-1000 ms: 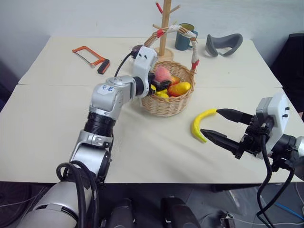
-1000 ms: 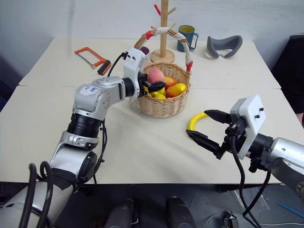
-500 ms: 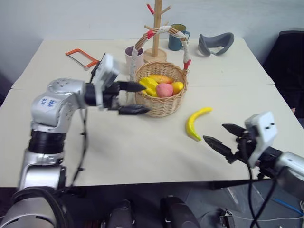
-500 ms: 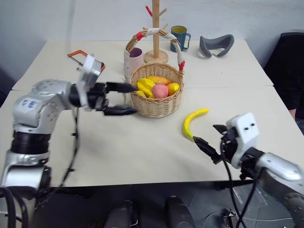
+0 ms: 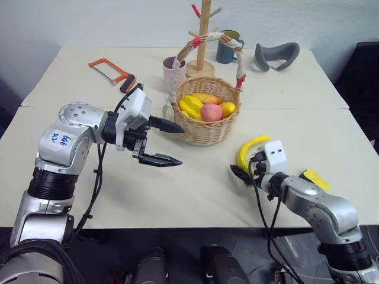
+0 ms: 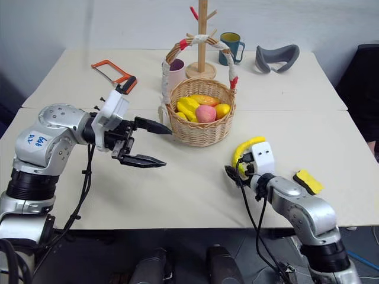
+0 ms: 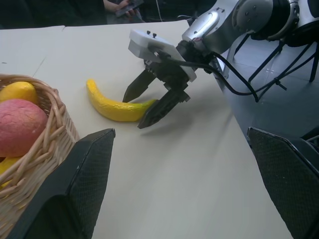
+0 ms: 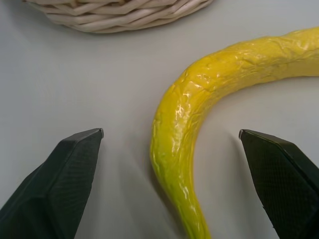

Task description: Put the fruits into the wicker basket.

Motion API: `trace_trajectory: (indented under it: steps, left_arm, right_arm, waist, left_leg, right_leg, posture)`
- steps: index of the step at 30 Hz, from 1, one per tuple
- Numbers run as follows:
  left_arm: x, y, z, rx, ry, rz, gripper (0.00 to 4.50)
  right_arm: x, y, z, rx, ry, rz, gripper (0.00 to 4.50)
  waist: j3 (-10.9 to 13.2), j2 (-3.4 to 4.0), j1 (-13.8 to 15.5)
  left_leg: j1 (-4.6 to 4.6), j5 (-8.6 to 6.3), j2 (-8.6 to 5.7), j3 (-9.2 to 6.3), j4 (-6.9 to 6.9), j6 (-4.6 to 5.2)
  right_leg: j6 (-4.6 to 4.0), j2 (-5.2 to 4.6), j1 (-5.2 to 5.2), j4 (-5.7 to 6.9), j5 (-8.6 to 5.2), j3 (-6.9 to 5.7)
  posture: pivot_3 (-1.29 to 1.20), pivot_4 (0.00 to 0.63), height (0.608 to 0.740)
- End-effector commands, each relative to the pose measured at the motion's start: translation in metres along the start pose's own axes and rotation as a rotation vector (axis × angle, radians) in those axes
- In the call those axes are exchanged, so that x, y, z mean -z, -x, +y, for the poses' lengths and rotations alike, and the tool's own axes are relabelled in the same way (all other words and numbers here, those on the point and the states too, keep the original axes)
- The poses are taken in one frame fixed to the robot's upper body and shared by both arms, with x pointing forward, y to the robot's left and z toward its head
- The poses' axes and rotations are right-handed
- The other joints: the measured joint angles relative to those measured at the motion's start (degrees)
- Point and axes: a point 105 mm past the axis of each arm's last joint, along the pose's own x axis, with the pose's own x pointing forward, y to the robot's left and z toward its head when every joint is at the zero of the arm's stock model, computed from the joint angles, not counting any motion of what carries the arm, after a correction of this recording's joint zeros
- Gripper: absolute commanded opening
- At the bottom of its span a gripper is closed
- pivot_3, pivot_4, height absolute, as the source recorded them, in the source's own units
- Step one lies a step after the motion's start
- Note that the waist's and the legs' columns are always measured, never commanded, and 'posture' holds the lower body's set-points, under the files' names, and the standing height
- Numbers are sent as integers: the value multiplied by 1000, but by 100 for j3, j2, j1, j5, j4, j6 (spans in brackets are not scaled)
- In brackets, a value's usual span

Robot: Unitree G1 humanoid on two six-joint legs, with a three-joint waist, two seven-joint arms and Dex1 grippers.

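The wicker basket (image 5: 208,137) stands mid-table with the pink-red peach (image 5: 210,112) lying inside among other yellow and orange fruits. To its right the yellow banana (image 5: 249,151) rests on the table. My right gripper (image 5: 240,173) is open and low on the table. Its two black fingers straddle the banana's near end (image 8: 174,149) with a gap on each side. My left gripper (image 5: 177,144) is open and empty. It hovers just left of the basket, pointing toward it.
A pink cup (image 5: 172,68) stands behind the basket's left side. A wooden mug tree (image 5: 204,35), a teal mug (image 5: 227,48) and a grey curved object (image 5: 277,56) are at the back. An orange hacksaw (image 5: 112,71) lies far left. A flat yellow block (image 5: 314,177) sits beside my right arm.
My left gripper let the peach go into the basket and pulled back to the basket's left, open. My right gripper dropped and moved left around the banana's near end.
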Motion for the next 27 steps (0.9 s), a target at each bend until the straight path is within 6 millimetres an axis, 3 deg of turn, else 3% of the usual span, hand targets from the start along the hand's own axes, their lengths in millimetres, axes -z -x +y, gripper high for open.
trace_trajectory:
  steps: [1,9,11,13,17,21,27]
  left_arm:
    - [-9,2,-1,-18,-52,-9,4500]
    - [-6,8,13,-157,-1,-59,4500]
    - [-10,8,6,-152,15,-96,4500]
    - [-10,14,4,-168,26,-98,4500]
    - [-11,25,9,-226,31,-94,4500]
    - [-14,28,9,-240,16,-99,4500]
    - [-16,27,9,-261,-1,-108,4500]
  right_arm:
    - [-6,-4,1,-8,49,-37,3283]
    - [-25,13,14,-124,38,-124,654]
    - [-46,29,19,-189,47,-188,602]
    - [-68,50,40,-350,77,-235,602]
    - [-105,65,73,-559,119,-292,602]
    - [-138,43,94,-630,156,-279,602]
    - [-165,-29,84,-467,192,-202,602]
  waist:
    - [0,0,-11]
    - [0,0,-4]
    - [1,1,6]
    - [1,2,2]
    - [1,1,-38]
    - [1,2,-128]
    - [1,1,-132]
  left_leg:
    - [1,0,1,1,2,0]
    - [4,0,2,1,3,-1]
    - [3,-1,2,2,4,0]
    - [3,-2,3,2,5,0]
    - [11,-4,9,-2,2,-1]
    - [16,-4,8,-3,3,0]
    - [1,-2,3,-2,5,-3]
  right_leg:
    - [0,1,0,1,0,0]
    - [0,1,0,11,0,0]
    - [0,-1,0,15,0,0]
    - [1,-2,0,17,0,0]
    - [0,4,3,23,0,-5]
    - [-2,2,1,38,-1,-5]
    - [-15,-6,-19,42,-7,-8]
  posture:
    - [0,150,740]
    - [0,150,740]
    - [0,150,740]
    - [0,150,740]
    - [0,150,740]
    - [0,150,740]
    - [0,150,740]
